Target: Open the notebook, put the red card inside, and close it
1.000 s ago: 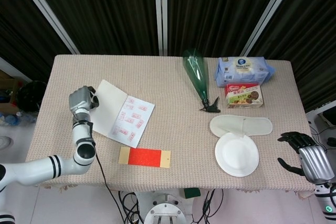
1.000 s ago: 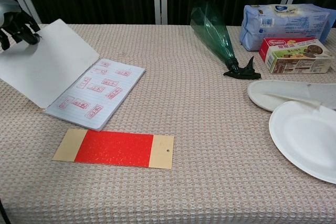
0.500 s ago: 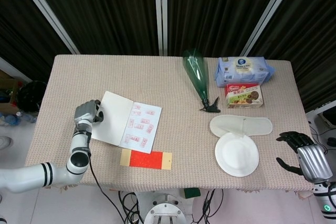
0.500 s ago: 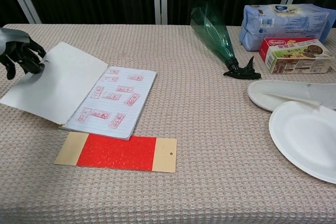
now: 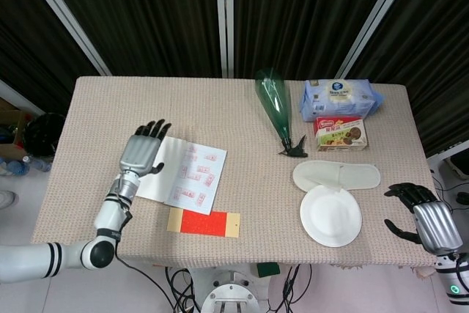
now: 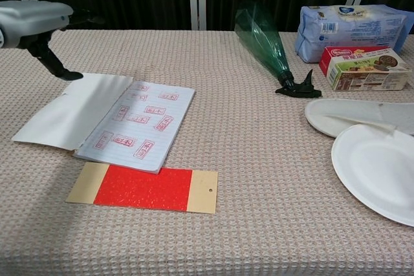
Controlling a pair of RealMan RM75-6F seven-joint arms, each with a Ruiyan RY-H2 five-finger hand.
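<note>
Two hands empty, notebook lying open

Nearest the table's front edge lies the red card, its far edge tucked just under the open notebook. Left hand hovers above the cover, fingers spread, holding nothing. Right hand hangs off the table's right edge, loosely curled, empty.

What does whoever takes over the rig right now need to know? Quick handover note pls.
Left hand: open, fingers spread, above the notebook's cover, holding nothing.
Right hand: open, off the table's right edge, idle.
Notebook: lying open on the left of the table, cover to the left, stamped page facing up.
Red card: flat on the tablecloth just in front of the notebook, its far edge at or slightly under the page edge; untouched.
Done: notebook opened.
Left: pick up the red card, lay it on the open page, close the cover.
</note>
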